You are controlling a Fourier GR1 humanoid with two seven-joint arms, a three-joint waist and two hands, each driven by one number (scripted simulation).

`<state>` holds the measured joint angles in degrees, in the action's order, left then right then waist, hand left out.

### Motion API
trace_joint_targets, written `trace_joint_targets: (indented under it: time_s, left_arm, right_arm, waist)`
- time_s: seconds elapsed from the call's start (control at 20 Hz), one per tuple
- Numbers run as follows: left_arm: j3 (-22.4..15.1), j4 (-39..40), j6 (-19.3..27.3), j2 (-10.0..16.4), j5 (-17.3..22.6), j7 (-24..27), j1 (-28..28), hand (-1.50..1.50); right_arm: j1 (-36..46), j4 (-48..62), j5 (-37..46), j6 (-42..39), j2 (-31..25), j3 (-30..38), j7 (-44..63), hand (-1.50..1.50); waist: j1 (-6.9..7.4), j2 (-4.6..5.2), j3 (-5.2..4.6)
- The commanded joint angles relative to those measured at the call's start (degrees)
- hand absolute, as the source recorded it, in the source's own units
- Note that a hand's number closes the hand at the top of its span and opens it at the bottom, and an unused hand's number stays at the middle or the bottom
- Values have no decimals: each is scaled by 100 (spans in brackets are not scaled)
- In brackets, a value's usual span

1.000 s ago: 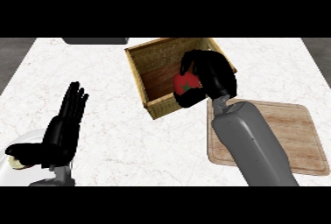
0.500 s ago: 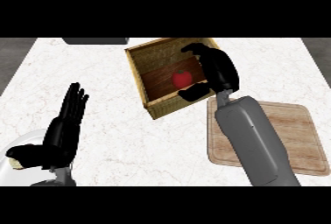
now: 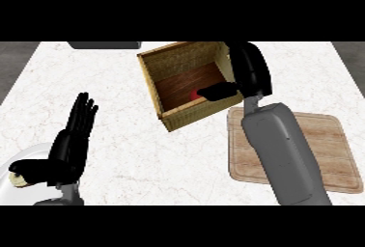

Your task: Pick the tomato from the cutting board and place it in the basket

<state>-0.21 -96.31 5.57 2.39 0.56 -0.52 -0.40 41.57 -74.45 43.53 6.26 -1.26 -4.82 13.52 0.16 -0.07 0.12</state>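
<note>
The tomato [image 3: 196, 95] lies on the floor of the basket [image 3: 202, 114] near its front wall, partly hidden by the thumb [image 3: 217, 91] of the right hand [image 3: 251, 72]. That hand hangs over the basket's right rim with fingers straight, holding nothing. The left hand [image 3: 71, 144] rests open, fingers up, near the counter's [image 3: 143, 164] lower left corner, and the cutting board [image 3: 329, 144] lies at its right edge.

Red tomato [image 3: 197, 95]; tan basket [image 3: 191, 114] (woven pattern)
</note>
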Motion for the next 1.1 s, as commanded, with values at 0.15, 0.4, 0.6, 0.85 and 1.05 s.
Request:
trace_joint_targets:
  time_s: [0.15, 0.4, 0.6, 0.85, 1.05]
  left_arm:
    - [15, -63, -1, 36, -29, -117, -53, 0]
    - [-38, -9, 173, -64, -128, -342, -319, 0]
    - [-77, -349, -6, -25, -3, -205, 229, 0]
    - [85, -619, -169, 212, 129, -398, 253, 0]
    - [78, -228, 24, 69, -52, -118, 37, 0]
  right_arm:
    - [123, -659, 82, 99, -170, 350, 440, -150]
    - [4, -1070, -144, -97, -593, 842, 671, -150]
    - [-468, -1399, -930, -35, -810, 1532, 281, -150]
    - [-514, -1625, -1955, -1062, -1602, 2136, 39, -150]
    - [-295, -1832, -2903, -1700, -1914, 2581, 375, -150]
  waist:
    - [-2, -1, -12]
    - [-24, 1, -12]
    - [-7, -4, -9]
    - [0, -4, -10]
    - [-19, -2, -11]
